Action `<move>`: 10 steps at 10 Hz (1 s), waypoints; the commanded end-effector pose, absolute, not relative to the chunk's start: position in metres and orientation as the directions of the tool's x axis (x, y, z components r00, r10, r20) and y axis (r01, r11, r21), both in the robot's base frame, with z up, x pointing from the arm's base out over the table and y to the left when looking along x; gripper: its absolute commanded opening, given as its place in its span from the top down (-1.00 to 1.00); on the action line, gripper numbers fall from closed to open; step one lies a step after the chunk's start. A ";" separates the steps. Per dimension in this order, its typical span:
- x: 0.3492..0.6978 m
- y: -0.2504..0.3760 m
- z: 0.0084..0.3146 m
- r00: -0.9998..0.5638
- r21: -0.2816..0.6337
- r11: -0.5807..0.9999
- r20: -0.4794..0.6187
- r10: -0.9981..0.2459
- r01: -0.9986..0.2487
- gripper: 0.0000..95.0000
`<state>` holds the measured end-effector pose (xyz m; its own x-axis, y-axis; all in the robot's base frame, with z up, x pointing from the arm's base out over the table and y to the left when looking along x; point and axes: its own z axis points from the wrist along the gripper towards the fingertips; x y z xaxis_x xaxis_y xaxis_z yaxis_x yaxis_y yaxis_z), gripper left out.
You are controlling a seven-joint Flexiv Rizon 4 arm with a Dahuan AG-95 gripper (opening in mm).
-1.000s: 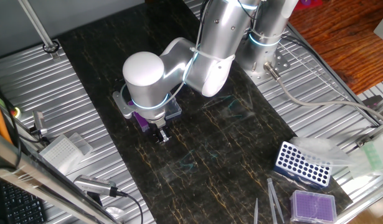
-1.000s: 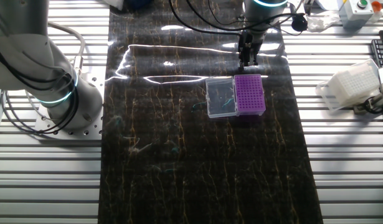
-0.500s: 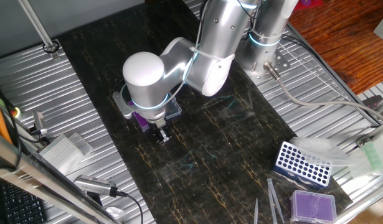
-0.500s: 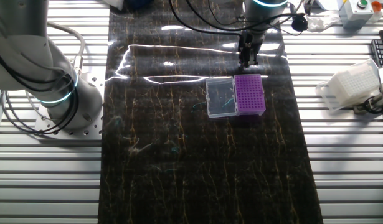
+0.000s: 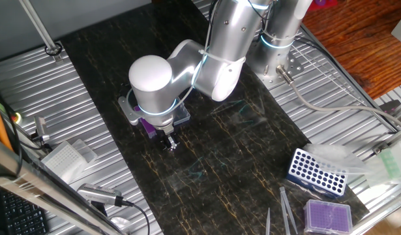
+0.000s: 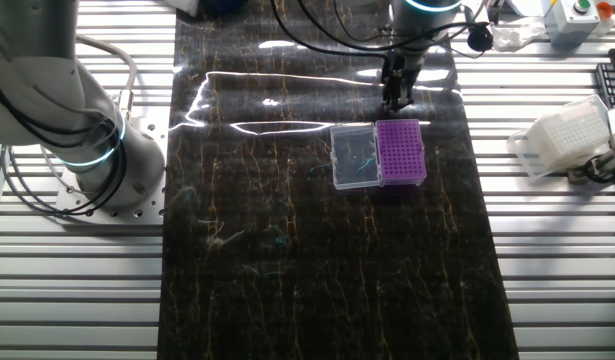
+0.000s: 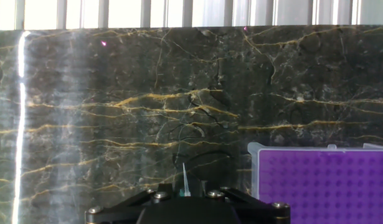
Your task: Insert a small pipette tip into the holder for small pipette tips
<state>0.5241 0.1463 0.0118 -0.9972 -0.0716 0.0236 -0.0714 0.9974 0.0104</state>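
My gripper point(image 6: 395, 95) hangs just beyond the far edge of the holder, low over the dark marble mat. It is shut on the small pipette tip point(image 7: 184, 179), a thin pale tip that sticks out point-first between the fingers in the hand view. The holder has a purple gridded top point(image 6: 401, 152) and a clear lid panel point(image 6: 354, 158) joined to its left. In the hand view its purple top point(image 7: 325, 183) lies at the lower right, to the right of the tip. In one fixed view the arm hides most of the holder point(image 5: 147, 126), and the gripper point(image 5: 169, 142) points down beside it.
A blue rack with round holes point(image 5: 317, 172), a purple box point(image 5: 328, 215) with a clear lid on and grey tweezers point(image 5: 286, 209) lie at the mat's near right. A white tip box point(image 6: 567, 135) sits on the slatted table to the right. Faint teal tips point(image 6: 277, 238) lie on the mat.
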 end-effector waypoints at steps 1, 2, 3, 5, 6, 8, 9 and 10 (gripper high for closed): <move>0.523 0.146 0.011 -0.997 0.009 0.997 0.024 -0.074 -0.073 1.00; 0.522 0.146 0.010 -0.997 0.009 0.997 0.024 -0.079 -0.079 1.00; 0.520 0.146 0.009 -0.996 0.010 0.997 0.024 -0.081 -0.081 1.00; 0.520 0.146 0.010 -0.996 0.014 0.996 0.023 -0.083 -0.083 1.00; 0.520 0.146 0.010 -0.996 0.014 0.997 0.023 -0.082 -0.082 1.00; 0.520 0.146 0.010 -0.997 0.013 0.997 0.028 -0.071 -0.071 1.00; 0.520 0.146 0.011 -0.996 0.012 0.997 0.028 -0.080 -0.080 1.00; 0.520 0.146 0.011 -0.996 0.013 0.996 0.026 -0.086 -0.086 1.00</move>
